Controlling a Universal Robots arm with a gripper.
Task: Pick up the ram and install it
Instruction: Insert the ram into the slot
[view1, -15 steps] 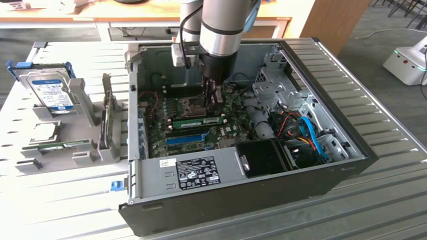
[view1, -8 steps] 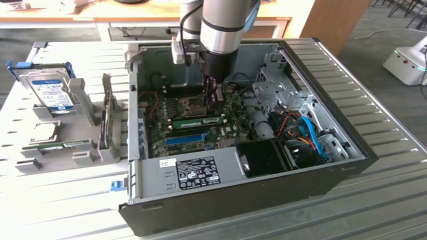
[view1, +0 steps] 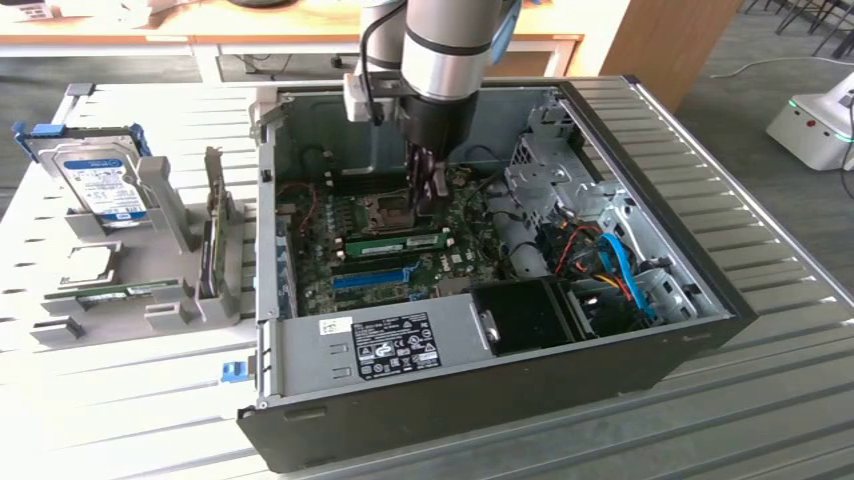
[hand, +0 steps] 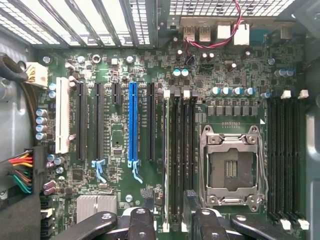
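The ram (view1: 396, 243), a narrow green stick with a pale label, stands on edge in a motherboard slot inside the open computer case (view1: 694, 330). My gripper (view1: 431, 198) hangs inside the case just above the ram's far end. In the wrist view the ram (hand: 166, 150) shows edge-on as a thin pale line in its slot. My gripper (hand: 172, 226) is open there, with one black finger (hand: 144, 225) on each side of the ram's line and not touching it. The blue slot strip (hand: 132, 125) lies a few slots away.
A second, alike green stick (view1: 127, 293) lies in a grey fixture (view1: 174, 310) at the exterior view's left, beside a hard drive (view1: 104, 180). The bare CPU socket (hand: 230, 170), a fan housing (view1: 527, 315) and coloured cables (view1: 614, 265) crowd the case.
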